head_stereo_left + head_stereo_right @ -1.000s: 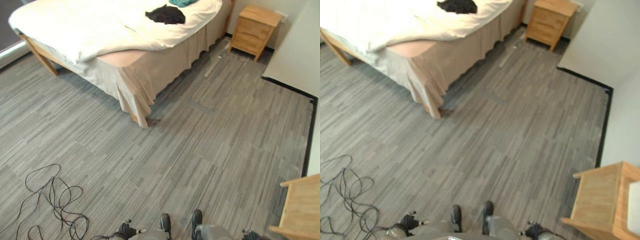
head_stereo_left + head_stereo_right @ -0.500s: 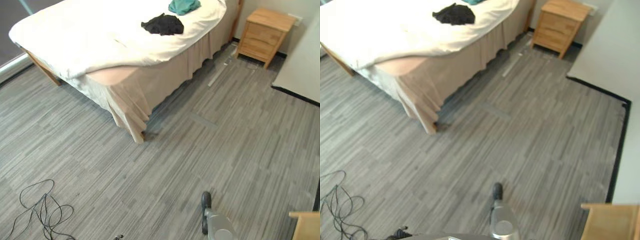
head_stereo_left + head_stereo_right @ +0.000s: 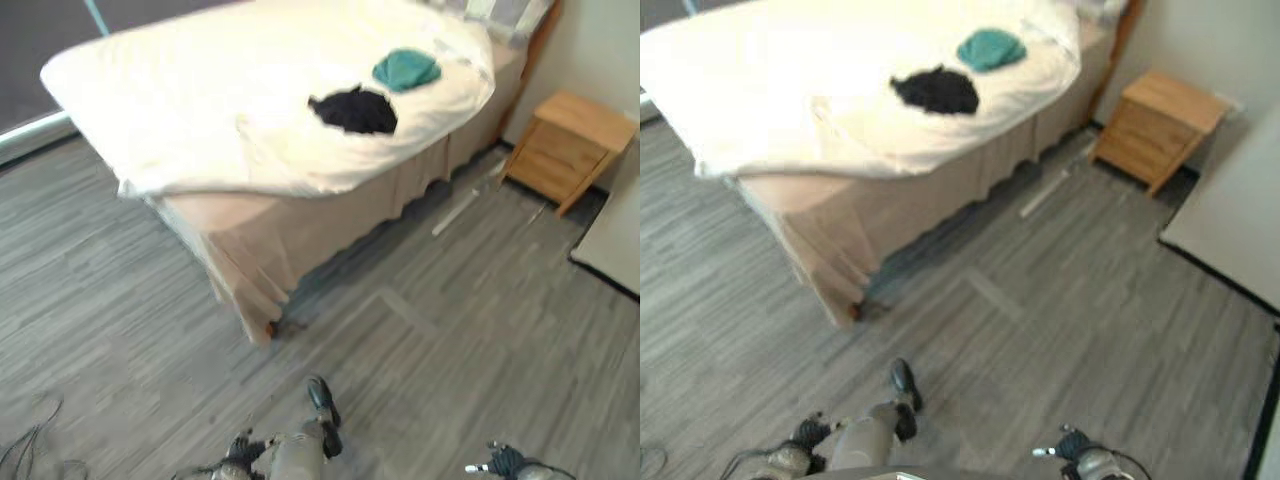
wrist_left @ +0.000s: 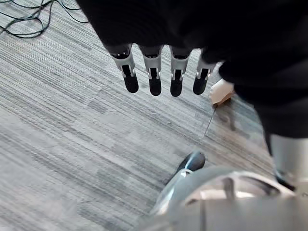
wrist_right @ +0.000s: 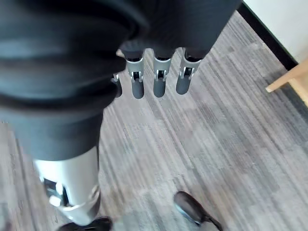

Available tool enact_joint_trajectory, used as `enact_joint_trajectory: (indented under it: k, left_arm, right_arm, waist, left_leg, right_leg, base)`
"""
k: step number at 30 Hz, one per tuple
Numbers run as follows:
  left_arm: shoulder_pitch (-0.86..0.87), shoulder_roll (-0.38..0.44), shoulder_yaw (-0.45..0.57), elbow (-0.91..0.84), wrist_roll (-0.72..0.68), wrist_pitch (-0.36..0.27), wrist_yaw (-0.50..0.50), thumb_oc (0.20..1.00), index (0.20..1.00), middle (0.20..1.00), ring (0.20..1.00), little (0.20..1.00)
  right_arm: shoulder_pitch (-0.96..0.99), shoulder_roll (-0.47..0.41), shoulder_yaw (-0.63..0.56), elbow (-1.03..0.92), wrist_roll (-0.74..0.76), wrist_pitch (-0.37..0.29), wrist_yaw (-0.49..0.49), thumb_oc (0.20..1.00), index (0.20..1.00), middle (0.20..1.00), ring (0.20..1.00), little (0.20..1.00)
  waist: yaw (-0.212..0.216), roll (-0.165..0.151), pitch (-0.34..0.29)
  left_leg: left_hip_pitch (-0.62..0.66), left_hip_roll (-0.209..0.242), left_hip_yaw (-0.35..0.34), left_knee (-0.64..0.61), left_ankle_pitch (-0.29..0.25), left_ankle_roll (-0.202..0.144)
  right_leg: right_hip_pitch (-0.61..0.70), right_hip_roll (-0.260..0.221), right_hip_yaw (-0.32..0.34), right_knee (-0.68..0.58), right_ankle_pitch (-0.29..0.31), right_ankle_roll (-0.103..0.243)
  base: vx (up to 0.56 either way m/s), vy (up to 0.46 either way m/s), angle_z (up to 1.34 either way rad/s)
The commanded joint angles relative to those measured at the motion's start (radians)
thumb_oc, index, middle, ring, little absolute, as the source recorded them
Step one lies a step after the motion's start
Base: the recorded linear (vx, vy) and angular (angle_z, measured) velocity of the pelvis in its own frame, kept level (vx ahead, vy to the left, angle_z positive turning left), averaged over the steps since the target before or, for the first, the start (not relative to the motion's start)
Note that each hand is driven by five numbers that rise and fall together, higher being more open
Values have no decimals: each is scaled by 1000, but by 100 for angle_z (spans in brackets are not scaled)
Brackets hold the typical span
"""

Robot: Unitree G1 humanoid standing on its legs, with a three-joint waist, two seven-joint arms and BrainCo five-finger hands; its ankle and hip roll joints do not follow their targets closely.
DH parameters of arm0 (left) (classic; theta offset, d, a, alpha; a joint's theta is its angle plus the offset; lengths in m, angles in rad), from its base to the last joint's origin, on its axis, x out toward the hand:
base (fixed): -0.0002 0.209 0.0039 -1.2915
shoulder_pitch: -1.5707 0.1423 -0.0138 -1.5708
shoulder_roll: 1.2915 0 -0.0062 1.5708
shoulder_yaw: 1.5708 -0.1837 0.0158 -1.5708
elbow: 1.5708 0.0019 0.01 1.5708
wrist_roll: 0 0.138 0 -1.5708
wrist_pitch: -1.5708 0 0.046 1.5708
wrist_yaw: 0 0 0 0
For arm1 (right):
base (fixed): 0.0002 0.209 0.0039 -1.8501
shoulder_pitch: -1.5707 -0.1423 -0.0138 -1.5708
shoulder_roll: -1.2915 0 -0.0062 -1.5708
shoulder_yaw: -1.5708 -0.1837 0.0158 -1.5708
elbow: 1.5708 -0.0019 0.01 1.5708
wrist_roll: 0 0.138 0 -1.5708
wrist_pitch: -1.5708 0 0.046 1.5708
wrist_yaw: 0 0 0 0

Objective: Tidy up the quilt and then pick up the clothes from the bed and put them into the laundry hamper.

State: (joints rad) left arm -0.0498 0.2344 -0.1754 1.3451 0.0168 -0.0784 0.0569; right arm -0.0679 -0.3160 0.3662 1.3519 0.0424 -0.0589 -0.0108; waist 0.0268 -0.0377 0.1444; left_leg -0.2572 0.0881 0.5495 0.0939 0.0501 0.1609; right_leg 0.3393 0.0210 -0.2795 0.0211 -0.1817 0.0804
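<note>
The white quilt (image 3: 200, 90) covers most of the bed, with its near corner turned back off the pinkish mattress (image 3: 215, 210). A black garment (image 3: 353, 110) lies on the quilt toward the bed's right side. A teal garment (image 3: 406, 69) sits just beyond it. My left hand (image 3: 240, 452) and right hand (image 3: 500, 462) hang low at the bottom of the eye views, well short of the bed. In the wrist views the left hand's fingers (image 4: 154, 77) and the right hand's fingers (image 5: 159, 79) are straight over the grey floor and hold nothing.
A wooden nightstand (image 3: 565, 145) stands right of the bed's head. A pale wall panel (image 3: 615, 250) closes the right side. The beige bed skirt (image 3: 330, 230) hangs to the floor. A wooden furniture leg (image 5: 288, 79) shows near my right hand.
The camera has moved closer to the bed and shifted, so the bed looms larger. Both hands now show at the bottom edge. The garments and quilt lie as before.
</note>
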Motion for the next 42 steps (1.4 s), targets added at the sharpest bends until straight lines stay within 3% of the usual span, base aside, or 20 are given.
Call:
enact_joint_trajectory:
  k: [1, 3, 4, 8, 9, 10, 13, 19, 23, 24, 25, 27, 32, 33, 34, 35, 36, 37, 38, 42]
  left_arm:
    - [-39, 24, -19, 18, 9, 3, -1, 1000, 1000, 1000, 1000, 1000]
    - [-39, 43, -10, 32, 12, 13, 3, 1000, 1000, 1000, 1000, 1000]
    - [-37, 57, 6, 43, 9, 13, 3, 1000, 1000, 1000, 1000, 1000]
    - [-42, 53, -1, 44, 4, 7, 6, 1000, 1000, 1000, 1000, 1000]
    - [-45, 50, -4, 44, 2, 4, 11, 1000, 1000, 1000, 1000, 1000]
    - [-54, 53, -10, 49, 1, -3, 16, 1000, 1000, 1000, 1000, 1000]
    - [-65, 58, -15, 56, 8, -8, 22, 1000, 1000, 1000, 1000, 1000]
    - [-37, 42, 5, 63, -28, -25, 29, 1000, 1000, 1000, 1000, 1000]
    - [-69, 12, 15, -30, -148, -52, 54, 1000, 1000, 1000, 1000, 1000]
    - [-78, 13, 26, -80, -188, -73, 72, 1000, 1000, 1000, 1000, 1000]
    - [-78, 13, 26, -80, -188, -73, 72, 1000, 1000, 1000, 1000, 1000]
    - [-83, 19, 31, -129, -206, -89, 85, 1000, 1000, 1000, 1000, 1000]
    - [-107, 151, 0, -469, -98, -137, 146, 1000, 1000, 1000, 1000, 1000]
    - [-369, 300, -90, -583, 5, -96, 147, 1000, 1000, 1000, 1000, 1000]
    - [-369, 300, -90, -583, 5, -96, 147, 1000, 1000, 1000, 1000, 1000]
    - [-254, 408, -28, -614, -17, -201, 136, 1000, 1000, 1000, 1000, 1000]
    - [-161, 572, 84, -786, -31, -225, 136, 1000, 1000, 1000, 1000, 1000]
    - [-153, 573, 88, -790, -31, -224, 135, 1000, 1000, 1000, 1000, 1000]
    - [-92, 598, 199, -827, -128, -286, 126, 1000, 1000, 1000, 1000, 1000]
    - [-155, 575, 180, -1063, 13, -229, 140, 1000, 1000, 1000, 1000, 1000]
  right_arm:
    - [-6, 28, -41, -11, -40, -1, 15, 1000, 1000, 1000, 1000, 1000]
    - [-7, 40, -52, -28, -34, 1, 18, 1000, 1000, 1000, 1000, 1000]
    - [-9, 43, -55, -50, -28, -4, 13, 1000, 1000, 1000, 1000, 1000]
    - [-11, 49, -52, -56, -14, -5, 4, 1000, 1000, 1000, 1000, 1000]
    - [-13, 52, -56, -50, -9, -1, 2, 1000, 1000, 1000, 1000, 1000]
    - [-3, 57, -61, -37, -11, 4, 4, 1000, 1000, 1000, 1000, 1000]
    - [12, 78, -66, -11, -22, 20, 15, 1000, 1000, 1000, 1000, 1000]
    - [22, 80, -60, 27, -54, 34, 24, 1000, 1000, 1000, 1000, 1000]
    - [14, 36, -61, -2, -48, 19, -7, 1000, 1000, 1000, 1000, 1000]
    - [16, 28, -55, -5, -45, 10, -20, 1000, 1000, 1000, 1000, 1000]
    - [16, 28, -55, -5, -45, 10, -20, 1000, 1000, 1000, 1000, 1000]
    - [18, 23, -46, -5, -52, 8, -24, 1000, 1000, 1000, 1000, 1000]
    - [47, -3, -37, -55, -92, -15, -42, 1000, 1000, 1000, 1000, 1000]
    - [72, -42, -5, -94, -104, -10, -4, 1000, 1000, 1000, 1000, 1000]
    - [72, -42, -5, -94, -104, -10, -4, 1000, 1000, 1000, 1000, 1000]
    - [86, -68, -27, -131, -86, -31, -3, 1000, 1000, 1000, 1000, 1000]
    - [143, -94, -70, -174, -94, -53, 16, 1000, 1000, 1000, 1000, 1000]
    - [145, -94, -68, -174, -94, -52, 16, 1000, 1000, 1000, 1000, 1000]
    - [168, -101, -72, -157, -124, -62, 13, 1000, 1000, 1000, 1000, 1000]
    - [143, -78, -75, -120, -140, -46, 25, 1000, 1000, 1000, 1000, 1000]
  waist:
    - [1, -38, 38]
    - [-24, -14, 53]
    - [-35, -5, 57]
    - [-50, 6, 46]
    - [-53, 5, 42]
    - [-62, -6, 36]
    - [-66, -16, 33]
    - [-69, -19, 21]
    - [-72, -15, 41]
    - [-67, -14, 55]
    - [-67, -14, 56]
    - [-64, -9, 49]
    - [-88, 22, 30]
    - [-132, 30, 10]
    - [-132, 30, 11]
    - [-117, 40, 24]
    - [-114, 62, 23]
    - [-117, 63, 17]
    - [-117, 79, 24]
    - [-137, 88, 32]
  left_leg:
    - [185, -69, -56, -118, -59, -96]
    - [257, -58, -80, -151, -67, -83]
    - [300, -45, -111, -173, -73, -92]
    - [316, -24, -177, -181, -91, -125]
    - [312, -14, -188, -181, -81, -134]
    - [330, -6, -243, -181, -104, -157]
    - [360, 19, -296, -181, -127, -187]
    - [414, 93, -346, -131, -138, -247]
    - [256, 184, -297, 140, -8, -269]
    - [233, 189, -204, 129, -23, -253]
    - [234, 189, -203, 129, -23, -252]
    - [207, 111, -217, 74, -68, -230]
    - [258, 82, -190, -101, -38, -243]
    - [292, 106, -118, -147, -6, -259]
    - [292, 106, -118, -147, -6, -259]
    - [288, 103, -129, -157, 9, -264]
    - [274, 105, -132, -177, 17, -273]
    - [281, 104, -146, -176, -2, -281]
    - [272, 107, -135, -179, -2, -287]
    - [244, 108, -119, -179, -8, -287]
  right_leg:
    - [-247, -93, 18, 355, 190, 159]
    - [-384, -149, 14, 593, 246, 172]
    - [-430, -199, -2, 562, 192, 145]
    - [-443, -204, 41, 302, 115, 74]
    - [-441, -209, 83, 161, 148, 60]
    - [-446, -251, 193, -1, 201, 74]
    - [-491, -287, 265, -73, 269, 97]
    - [-436, -253, 198, -77, 262, 96]
    - [-340, -225, 91, -108, 208, 32]
    - [-305, -208, 51, -108, 167, 13]
    - [-304, -209, 51, -108, 167, 13]
    - [-303, -203, 58, -108, 159, 10]
    - [-307, -176, 54, -108, 153, 25]
    - [-312, -170, 54, -108, 159, 33]
    - [-312, -170, 54, -108, 159, 33]
    - [-326, -169, 55, -108, 171, 35]
    - [-353, -175, 47, -108, 182, 41]
    - [-345, -176, 54, -108, 166, 49]
    - [-371, -181, 54, -108, 173, 54]
    - [-433, -189, 74, -105, 187, 60]
  base:
    - [268, 49, 41]
    - [344, 17, 87]
    - [448, -83, 107]
    - [298, -181, 98]
    - [529, -434, 122]
    - [544, -492, 106]
    - [368, -332, 113]
    - [379, -420, 80]
    - [130, -347, 56]
    - [54, -286, 99]
    - [81, -221, 107]
    - [101, -69, 43]
    - [115, -14, -16]
    - [120, 2, 6]
    - [80, 16, 23]
    - [-91, 37, 6]
    - [-22, 47, -64]
    - [-13, 59, -107]
    - [24, 55, -71]
    - [-72, 41, 9]
